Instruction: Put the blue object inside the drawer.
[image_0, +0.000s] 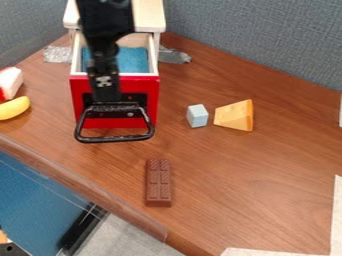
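Observation:
My gripper hangs down in front of the drawer's red face, at the top of its black loop handle. The drawer stands pulled open below a pale wooden top, and a blue lining shows inside it. Part of the drawer's inside and front is hidden behind the arm. To the right of the drawer, a small light-blue block rests on the wooden table, apart from the gripper.
A yellow cheese wedge is just right of the block. A chocolate bar lies nearer the front edge. At the far left are a yellow banana-like toy and a white-and-red piece. Grey partitions bound the back.

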